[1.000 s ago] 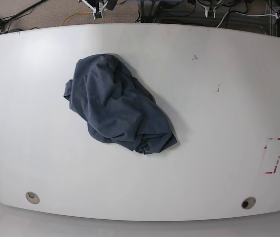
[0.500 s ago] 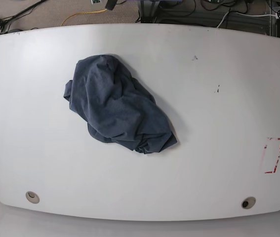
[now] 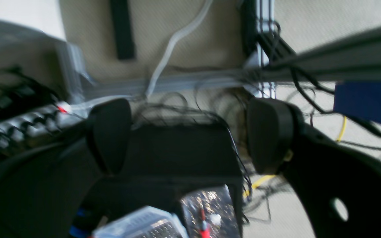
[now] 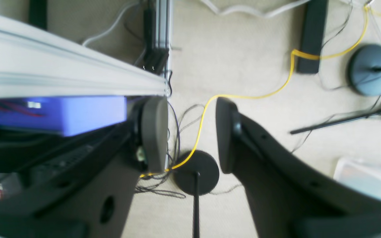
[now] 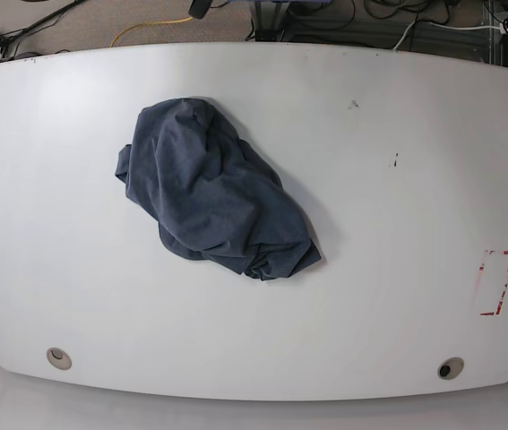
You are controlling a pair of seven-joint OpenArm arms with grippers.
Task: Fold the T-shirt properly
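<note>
The T-shirt [image 5: 213, 193] is a dark slate-blue crumpled heap lying left of centre on the white table [image 5: 388, 224]; neither gripper touches it. In the left wrist view, my left gripper [image 3: 189, 135] hangs open over cables and floor beyond the table, with nothing between its dark pads [image 3: 109, 135]. The right wrist view shows my right gripper [image 4: 190, 132] partly shut, empty, above beige carpet. The T-shirt appears in neither wrist view.
A red-marked rectangle [image 5: 495, 282] sits near the table's right edge. Two round holes [image 5: 57, 357] [image 5: 451, 368] lie along the front edge. Behind the table are cables, a yellow cord [image 4: 260, 96], round stand bases [image 4: 196, 172] and a metal frame rail [image 4: 78, 79].
The gripper tips seen at the top edge of the base view a second ago have drawn back out of it. The T-shirt has not moved.
</note>
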